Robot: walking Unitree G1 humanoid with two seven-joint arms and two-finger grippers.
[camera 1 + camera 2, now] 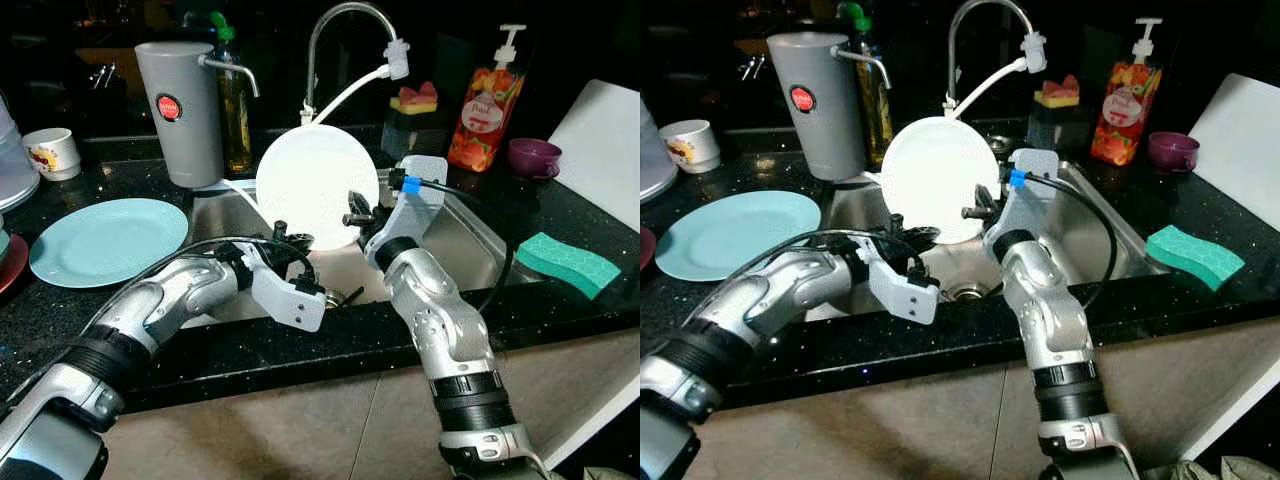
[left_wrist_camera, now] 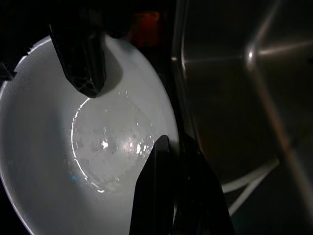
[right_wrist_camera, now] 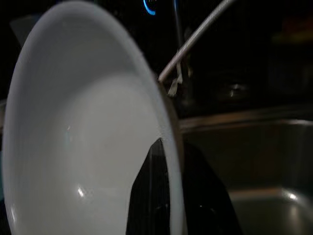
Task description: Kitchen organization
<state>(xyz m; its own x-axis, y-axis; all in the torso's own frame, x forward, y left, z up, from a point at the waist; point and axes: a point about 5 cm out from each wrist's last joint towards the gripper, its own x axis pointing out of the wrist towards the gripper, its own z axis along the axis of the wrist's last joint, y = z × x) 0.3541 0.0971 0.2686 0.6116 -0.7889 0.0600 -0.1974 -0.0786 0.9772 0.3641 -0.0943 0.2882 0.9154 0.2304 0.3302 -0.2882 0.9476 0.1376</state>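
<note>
Not much here can be read. The grey jug (image 1: 181, 110) by the sink has a round red sticker (image 1: 169, 107) with small white marks on it, but the marks are too tiny to make out. The soap bottle (image 1: 487, 110) with the white pump has a bright label with fruit pictures (red and orange), and its writing is too blurry to read. The little white cup (image 1: 52, 152) on the counter has a colourful picture on its side, with no clear words.
</note>
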